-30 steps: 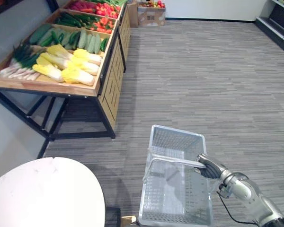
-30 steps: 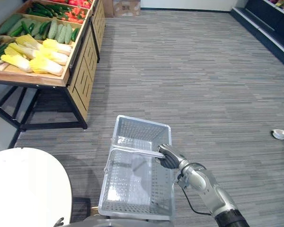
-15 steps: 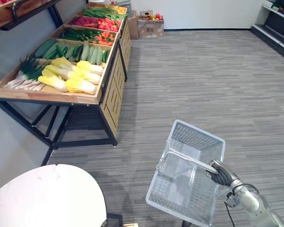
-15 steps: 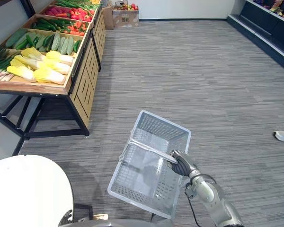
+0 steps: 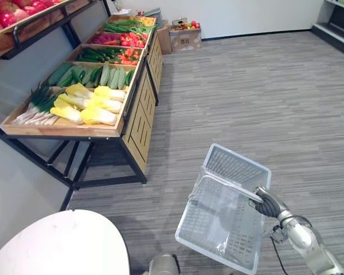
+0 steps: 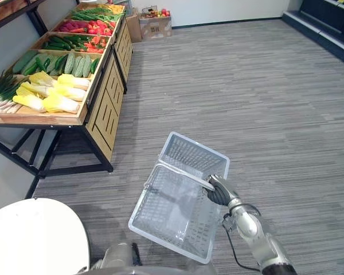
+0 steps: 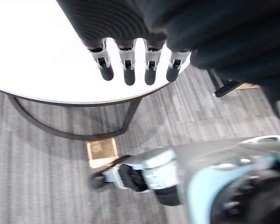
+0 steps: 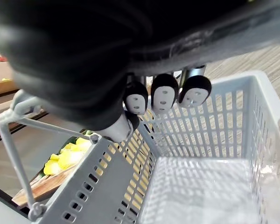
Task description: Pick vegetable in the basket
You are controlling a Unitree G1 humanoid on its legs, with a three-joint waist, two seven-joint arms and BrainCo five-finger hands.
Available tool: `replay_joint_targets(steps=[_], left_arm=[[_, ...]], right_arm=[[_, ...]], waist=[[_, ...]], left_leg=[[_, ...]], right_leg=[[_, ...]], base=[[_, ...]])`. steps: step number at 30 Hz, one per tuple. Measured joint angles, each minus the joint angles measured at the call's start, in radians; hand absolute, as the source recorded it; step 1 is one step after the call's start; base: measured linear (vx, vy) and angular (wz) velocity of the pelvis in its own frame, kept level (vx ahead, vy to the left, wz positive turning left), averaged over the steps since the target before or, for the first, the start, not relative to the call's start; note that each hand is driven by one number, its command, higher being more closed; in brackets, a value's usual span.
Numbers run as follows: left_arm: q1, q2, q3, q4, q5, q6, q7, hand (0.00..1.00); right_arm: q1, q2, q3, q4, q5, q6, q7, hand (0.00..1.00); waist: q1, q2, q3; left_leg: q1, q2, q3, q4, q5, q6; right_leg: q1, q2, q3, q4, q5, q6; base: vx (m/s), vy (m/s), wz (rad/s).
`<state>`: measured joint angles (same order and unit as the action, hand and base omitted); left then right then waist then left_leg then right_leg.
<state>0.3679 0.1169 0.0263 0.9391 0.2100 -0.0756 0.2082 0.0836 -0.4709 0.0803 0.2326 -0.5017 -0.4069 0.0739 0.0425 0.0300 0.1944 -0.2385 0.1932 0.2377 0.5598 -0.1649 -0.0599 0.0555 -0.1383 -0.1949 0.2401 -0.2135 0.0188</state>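
Still unpicked, the vegetables (image 5: pixel 92 106) lie on the stand (image 5: pixel 63 130), well apart from the empty basket (image 5: pixel 218 226) whose handle (image 5: pixel 226 184) your right hand (image 5: pixel 266 203) curls round (your view now takes in more of the stand, so you're probably lining up); your left hand (image 7: pixel 129 70) hangs straight-fingered, empty

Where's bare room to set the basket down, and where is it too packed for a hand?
Bare: the top of the white round table, and the floor between the produce stand and the basket. Crowded: the stand's trays, with cabbages and cucumbers packed together. The right robot hand holds the basket's handle; the left robot hand hangs open.
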Motion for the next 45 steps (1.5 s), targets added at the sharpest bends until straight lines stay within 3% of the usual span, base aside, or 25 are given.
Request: replay_joint_targets(steps=[2,5,7,11,13,14,16,17,19,23,26,28,29,30,31,33,35,37,38,39,40,41,43,44,45], left_arm=[[0.032,-0.002,-0.005,0.007,0.041,0.0,-0.019,0.0],[0.069,-0.007,-0.021,0.023,0.07,0.0,-0.02,0.0],[0.048,-0.005,-0.023,0.025,0.074,-0.009,-0.025,0.0],[0.012,0.007,-0.022,0.012,0.079,-0.008,-0.048,0.0],[0.004,0.035,-0.024,0.012,0.085,-0.004,-0.057,0.0],[-0.007,0.054,-0.024,0.011,0.072,0.002,-0.058,0.0],[-0.015,0.074,-0.029,-0.014,0.043,0.012,-0.057,0.0],[-0.028,0.09,-0.029,-0.033,0.026,0.012,-0.051,0.0],[-0.049,0.096,-0.04,-0.05,-0.001,0.01,-0.05,0.0],[-0.079,0.083,-0.04,-0.068,-0.056,0.027,-0.009,0.0],[-0.149,0.084,-0.026,-0.133,-0.091,-0.008,0.019,0.0],[-0.182,0.093,-0.011,-0.165,-0.129,-0.042,0.022,0.0],[-0.177,0.115,0.0,-0.187,-0.132,-0.064,0.021,0.0],[-0.184,0.133,0.001,-0.19,-0.132,-0.087,0.019,0.0],[-0.211,0.096,0.006,-0.156,-0.151,-0.088,0.015,0.0],[-0.216,0.067,0.01,-0.142,-0.157,-0.09,0.012,0.0],[-0.215,0.055,0.011,-0.118,-0.156,-0.089,0.012,0.0],[-0.209,0.038,0.054,-0.072,-0.15,-0.082,0.029,0.0],[-0.199,0.03,0.07,-0.045,-0.152,-0.072,0.033,0.0],[-0.157,0.026,0.104,0.006,-0.16,-0.057,0.045,0.0],[-0.142,0.022,0.119,0.05,-0.161,-0.045,0.052,0.0],[-0.135,0.013,0.119,0.062,-0.161,-0.044,0.052,0.0],[-0.098,-0.011,0.125,0.065,-0.16,-0.045,0.069,0.0],[-0.097,-0.013,0.13,0.065,-0.158,-0.045,0.07,0.0],[-0.098,-0.016,0.134,0.063,-0.158,-0.044,0.07,0.0]], right_arm=[[-0.025,0.004,0.006,0.034,-0.001,-0.001,0.0,1.0],[-0.032,0.007,0.001,0.087,-0.009,-0.005,-0.02,1.0],[-0.021,0.012,0.009,0.097,-0.01,-0.022,-0.023,1.0],[-0.01,0.032,0.011,0.095,-0.011,-0.019,-0.022,1.0],[0.001,0.054,0.012,0.081,-0.011,-0.016,-0.021,1.0],[0.011,0.064,0.016,0.066,-0.011,-0.012,-0.021,1.0],[0.015,0.072,0.017,0.034,-0.009,-0.013,-0.023,1.0],[0.018,0.082,0.021,0.025,-0.009,-0.015,-0.023,1.0],[0.013,0.091,0.042,0.023,-0.009,-0.015,-0.033,1.0],[0.031,0.096,0.046,0.019,-0.009,-0.018,-0.049,1.0],[0.063,0.096,0.047,0.027,-0.011,-0.02,-0.053,1.0],[0.064,0.102,0.047,0.049,-0.013,-0.022,-0.072,1.0],[0.071,0.119,0.045,0.057,-0.012,-0.022,-0.086,1.0],[0.08,0.127,0.042,0.061,-0.011,-0.021,-0.101,1.0],[0.032,0.114,0.042,0.107,-0.012,0.001,-0.109,1.0],[0.008,0.114,0.039,0.123,-0.012,0.009,-0.109,1.0],[0.012,0.117,0.036,0.123,-0.011,0.033,-0.109,1.0],[0.01,0.108,0.016,0.115,-0.01,0.036,-0.092,1.0],[0.011,0.106,0.02,0.108,-0.01,0.035,-0.076,1.0],[0.012,0.1,0.035,0.087,-0.009,0.031,-0.051,1.0],[0.005,0.083,0.038,0.082,-0.007,0.025,-0.03,1.0],[0.006,0.074,0.037,0.081,-0.007,0.023,-0.02,1.0],[0.023,0.057,0.032,0.08,-0.007,0.023,0.004,1.0],[0.031,0.057,0.028,0.079,-0.007,0.023,0.011,1.0],[0.03,0.058,0.021,0.079,-0.007,0.024,0.012,1.0]], waist=[[0.015,0.001,0.0],[0.031,0.012,0.0],[0.036,-0.048,0.004],[0.031,-0.074,-0.011],[0.028,-0.104,-0.02],[0.028,-0.117,-0.022],[0.023,-0.123,-0.032],[0.02,-0.13,-0.037],[0.013,-0.123,-0.037],[0.002,-0.085,-0.023],[-0.016,-0.071,-0.013],[-0.012,-0.084,-0.013],[-0.018,-0.137,-0.026],[-0.026,-0.165,-0.022],[-0.016,-0.097,-0.006],[-0.01,-0.058,0.005],[-0.011,-0.051,0.005],[-0.003,-0.034,0.004],[-0.003,-0.028,0.001],[-0.005,-0.032,-0.012],[-0.005,-0.021,-0.013],[-0.004,-0.011,-0.016],[-0.005,0.031,-0.032],[-0.006,0.017,-0.026],[-0.004,0.019,-0.026]], left_leg=[[0.001,-0.026,-0.01,-0.226,0.042,-0.017],[0.019,-0.034,-0.034,-0.442,0.214,-0.043],[0.004,-0.099,0.008,-0.283,0.137,0.035],[0.017,-0.144,0.043,-0.232,0.044,0.071],[0.088,-0.179,0.06,-0.297,0.024,0.085],[0.14,-0.195,0.063,-0.344,0.02,0.09],[0.199,-0.204,0.057,-0.396,0.013,0.112],[0.233,-0.202,0.053,-0.411,0.013,0.113],[0.304,-0.193,0.052,-0.441,0.012,0.114],[0.392,-0.133,0.049,-0.451,0.012,0.114],[0.438,-0.082,0.027,-0.44,-0.009,0.081],[0.454,-0.054,0.026,-0.4,-0.047,0.022],[0.461,-0.06,0.026,-0.367,-0.094,-0.035],[0.47,-0.054,0.028,-0.331,-0.156,-0.088],[0.46,0.026,0.027,-0.283,-0.205,-0.102],[0.45,0.07,0.0,-0.25,-0.213,-0.093],[0.455,0.095,-0.007,-0.236,-0.223,-0.089],[0.47,0.126,0.003,-0.249,-0.302,-0.07],[0.486,0.133,0.01,-0.256,-0.306,-0.047],[0.517,0.12,0.013,-0.238,-0.289,0.049],[0.457,0.148,-0.004,-0.083,-0.222,0.095],[0.408,0.173,-0.005,0.014,-0.171,0.104],[0.299,0.232,-0.035,0.173,0.05,0.084],[0.259,0.242,-0.038,0.216,0.144,0.072],[0.233,0.241,-0.03,0.248,0.12,0.06]], right_leg=[[0.002,-0.001,0.016,0.006,-0.02,0.013],[0.038,-0.014,0.047,0.03,-0.081,0.068],[0.087,-0.097,0.065,0.038,-0.087,0.086],[0.046,-0.165,0.066,0.178,-0.025,0.107],[-0.043,-0.22,0.066,0.37,0.074,0.143],[-0.1,-0.25,0.064,0.484,0.184,0.148],[-0.195,-0.276,0.061,0.672,0.258,0.127],[-0.255,-0.281,0.032,0.801,0.201,0.06],[-0.307,-0.274,-0.053,0.877,0.117,0.022],[-0.371,-0.238,-0.266,0.701,0.046,-0.022],[-0.416,-0.224,-0.248,0.467,0.075,0.01],[-0.411,-0.188,-0.165,0.23,0.173,0.028],[-0.374,-0.192,-0.096,0.044,0.376,0.003],[-0.337,-0.205,-0.056,0.008,0.398,0.065],[-0.343,-0.133,-0.07,0.034,0.379,0.054],[-0.349,-0.096,-0.086,0.075,0.329,0.046],[-0.352,-0.092,-0.108,0.146,0.262,0.054],[-0.409,-0.096,-0.119,0.277,0.186,0.022],[-0.416,-0.094,-0.124,0.323,0.158,0.004],[-0.4,-0.083,-0.129,0.353,0.084,0.011],[-0.378,-0.07,-0.131,0.351,0.068,0.013],[-0.362,-0.059,-0.138,0.333,0.067,0.011],[-0.284,-0.032,-0.183,0.251,0.062,0.005],[-0.235,-0.037,-0.199,0.201,0.059,-0.001],[-0.216,-0.04,-0.204,0.181,0.056,-0.005]], base=[[0.26,0.153,-0.31],[0.38,0.268,-0.33],[0.58,0.349,-0.12],[0.37,0.222,-0.01],[0.38,0.181,-0.12],[0.34,0.143,-0.13],[0.34,0.107,-0.03],[0.44,0.065,0.03],[0.38,0.011,-0.03],[0.34,-0.079,0.07],[0.4,-0.273,0.53],[0.35,-0.354,0.34],[0.31,-0.356,0.51],[0.43,-0.535,0.29],[0.24,-0.331,0.02],[0.18,-0.288,-0.08],[0.12,-0.239,0.26],[0.1,-0.181,-0.05],[0.2,-0.154,-0.27],[0.28,-0.195,-0.27],[0.27,-0.2,-0.31],[0.24,-0.208,-0.15],[0.31,-0.201,0.33],[0.33,-0.136,0.51],[0.3,-0.091,0.62]])
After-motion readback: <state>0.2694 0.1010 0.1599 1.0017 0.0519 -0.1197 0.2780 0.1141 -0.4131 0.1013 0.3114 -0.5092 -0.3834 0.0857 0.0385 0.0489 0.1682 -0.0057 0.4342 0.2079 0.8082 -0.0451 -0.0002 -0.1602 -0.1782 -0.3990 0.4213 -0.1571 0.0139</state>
